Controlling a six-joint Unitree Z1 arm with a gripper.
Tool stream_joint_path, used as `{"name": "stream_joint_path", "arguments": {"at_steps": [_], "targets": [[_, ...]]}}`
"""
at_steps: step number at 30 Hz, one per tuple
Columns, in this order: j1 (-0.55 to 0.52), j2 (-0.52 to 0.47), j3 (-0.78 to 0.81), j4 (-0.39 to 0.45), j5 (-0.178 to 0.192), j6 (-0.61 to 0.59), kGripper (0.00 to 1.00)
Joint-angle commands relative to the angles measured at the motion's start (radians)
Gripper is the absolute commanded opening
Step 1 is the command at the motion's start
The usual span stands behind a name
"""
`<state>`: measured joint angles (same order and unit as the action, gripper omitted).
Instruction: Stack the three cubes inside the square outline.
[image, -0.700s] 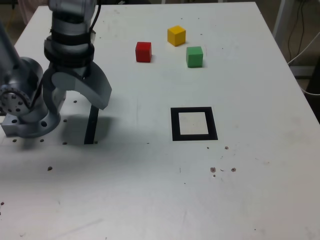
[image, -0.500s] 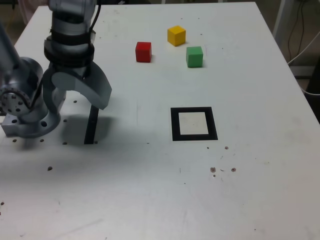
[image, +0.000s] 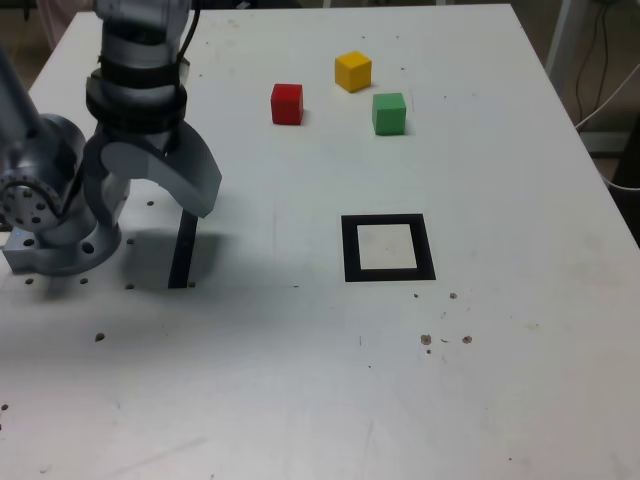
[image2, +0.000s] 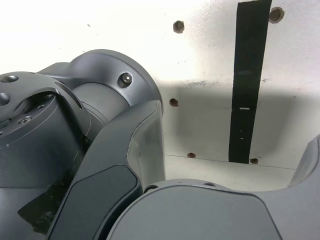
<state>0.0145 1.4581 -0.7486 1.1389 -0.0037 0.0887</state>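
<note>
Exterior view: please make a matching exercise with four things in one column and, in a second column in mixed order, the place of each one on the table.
Things:
1. yellow cube
2. green cube
3. red cube
4. square outline

Places, as the exterior view shows them:
A. nearest the camera of the four, below the cubes in the picture
B. farthest to the left of the three cubes
C. farthest from the camera, at the top of the group
D. farthest to the right of the three cubes

Pairs: 1-C, 2-D, 3-B, 4-A
</note>
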Motion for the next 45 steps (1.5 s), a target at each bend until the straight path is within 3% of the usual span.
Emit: {"name": "stream_joint_path", "arguments": {"at_steps": [1,17,45], "targets": [[0.001,-0.005,-0.006,0.008,0.001,-0.001,0.99],[0.064,0.081,-0.172,0.063,0.032,0.109,1.00],[0.505,0.351,-0.537,0.158,0.147,0.521,1.00]]}}
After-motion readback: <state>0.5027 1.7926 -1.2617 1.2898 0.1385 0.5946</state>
